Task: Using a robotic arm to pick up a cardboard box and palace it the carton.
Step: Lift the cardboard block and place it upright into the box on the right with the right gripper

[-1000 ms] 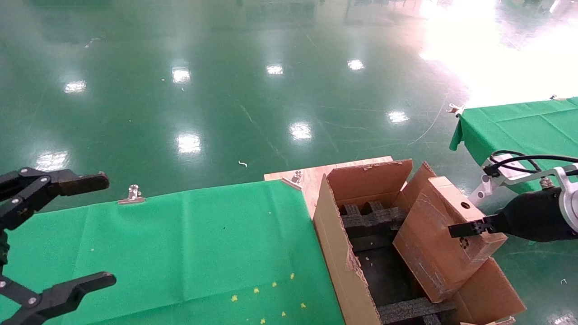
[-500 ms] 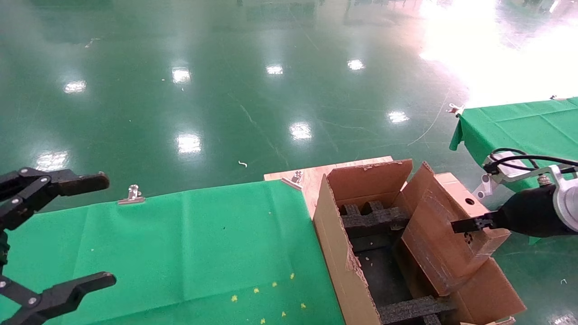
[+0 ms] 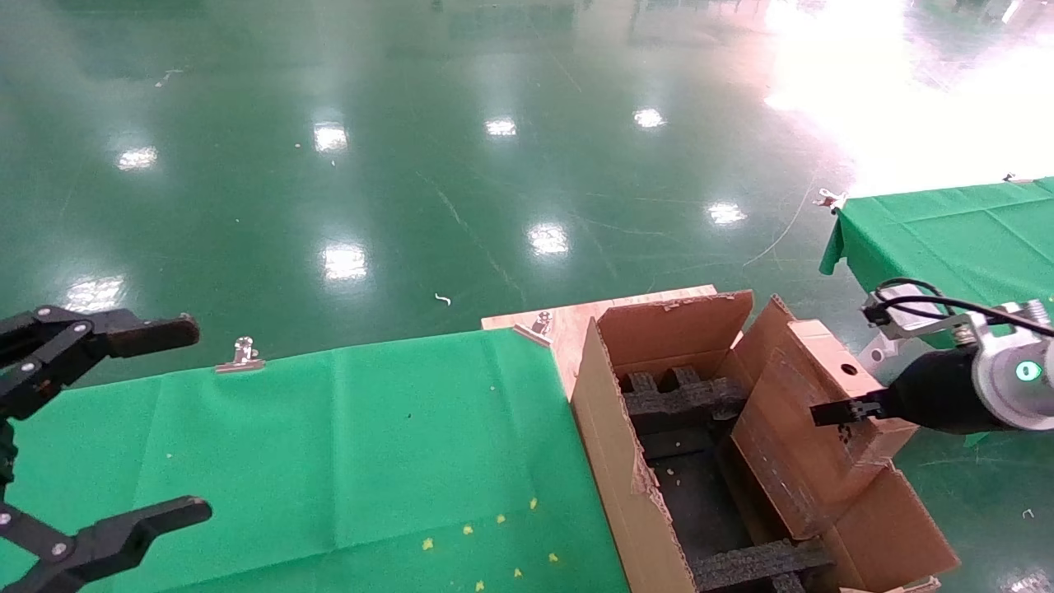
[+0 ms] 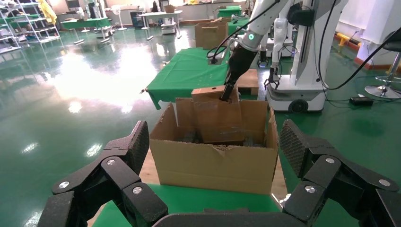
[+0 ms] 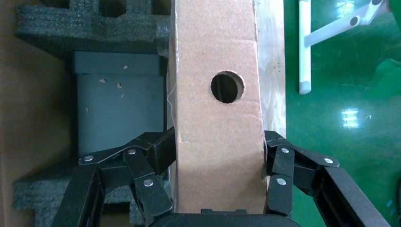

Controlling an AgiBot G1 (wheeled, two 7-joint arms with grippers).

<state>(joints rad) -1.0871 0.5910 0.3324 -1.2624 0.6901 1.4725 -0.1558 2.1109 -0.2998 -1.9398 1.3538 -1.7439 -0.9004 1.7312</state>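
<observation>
Right gripper [image 3: 832,411] clamps the cardboard box [image 3: 811,428], tilted and partly lowered into the carton [image 3: 613,461]; release outstanding; left gripper [image 3: 107,428] idle, jaws wide.

Shiny dark green floor [image 3: 461,148] seen all around, bright white light spots mirrored in it. Big white glare [image 3: 889,91] seen at far right of floor. Near table covered with flat green cloth [image 3: 346,445], cloth held by small silver metal clip [image 3: 240,356]. Bare light wooden board [image 3: 568,325] seen at cloth's end. Second table with green cloth [image 3: 947,231] seen off to right. In left wrist view, grey metal shelves [image 4: 19,28] and more green-covered tables [image 4: 85,22] seen far back.
</observation>
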